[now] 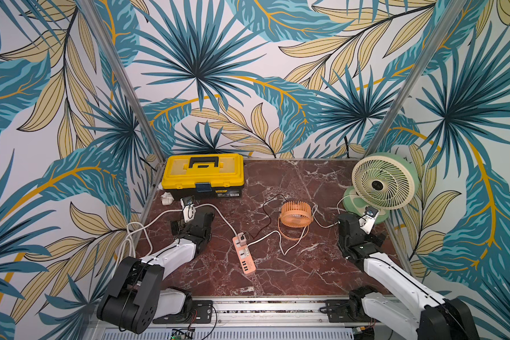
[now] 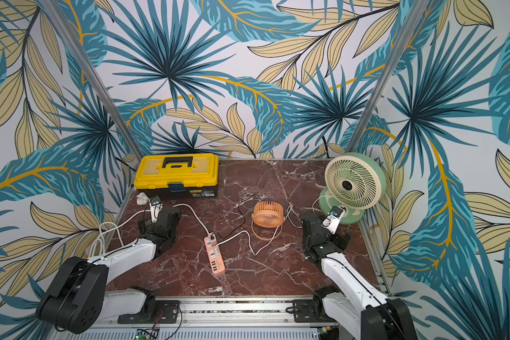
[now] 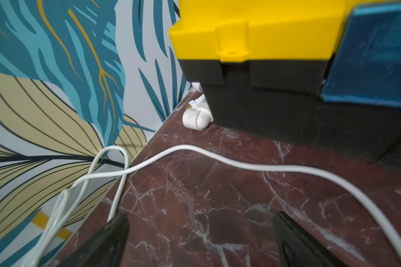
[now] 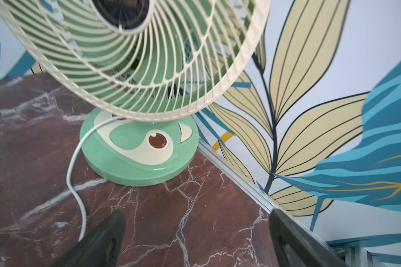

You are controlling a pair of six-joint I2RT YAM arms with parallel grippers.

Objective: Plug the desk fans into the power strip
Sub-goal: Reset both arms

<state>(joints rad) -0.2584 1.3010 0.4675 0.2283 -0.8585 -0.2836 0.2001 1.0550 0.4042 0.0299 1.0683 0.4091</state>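
Red marble bench (image 1: 292, 273) is carrying everything here. Yellow toolbox (image 1: 203, 173) is sitting in the back left corner, and the green desk fan (image 1: 384, 182) is standing in the back right one. Small orange fan (image 1: 295, 213) is sitting near the middle. Power strip (image 1: 243, 256) is lying mid-bench towards the front, with two plugs sitting in it. Left gripper (image 3: 199, 217) and right gripper (image 4: 197, 213) are both hanging with jaws apart, gripping nothing.

The salmon-orange power strip (image 1: 243, 256) lies flat in the middle, USB ports (image 1: 248, 267) at its near end. The green desk fan (image 1: 381, 182) stands upright in the far right corner, its white cord (image 1: 281, 250) snaking to a plug (image 1: 246, 250) in the strip.
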